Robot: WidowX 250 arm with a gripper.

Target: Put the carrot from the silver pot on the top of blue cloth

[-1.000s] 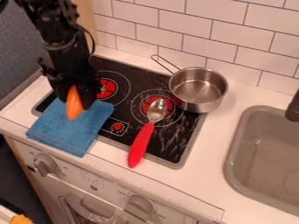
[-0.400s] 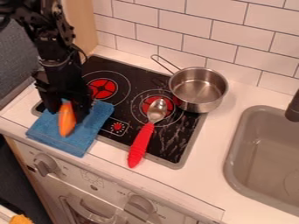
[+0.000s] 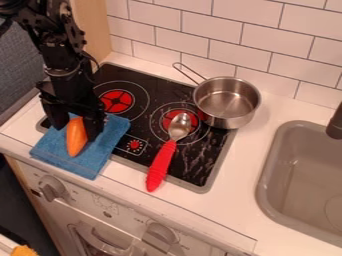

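Note:
The black gripper [image 3: 77,128] is over the blue cloth [image 3: 107,140] at the left front of the stove, its fingers apart on either side of the carrot. The orange carrot [image 3: 76,140] lies on the cloth, its narrow end toward the counter's front edge and its upper end partly under the gripper. At the stove's back right stands the silver pot [image 3: 226,102], with a bare metal bottom and its handle pointing to the upper left.
A spoon with a red handle [image 3: 160,166] lies across the middle of the stove [image 3: 120,80]. To the right is a grey sink [image 3: 300,185] with a dark faucet [image 3: 336,125]. A tiled wall [image 3: 267,40] rises behind the counter.
The gripper and carrot have moved a little left and down over the cloth since the first frame. Its fingers now stand wider apart. Cloth, pot and spoon have kept their places.

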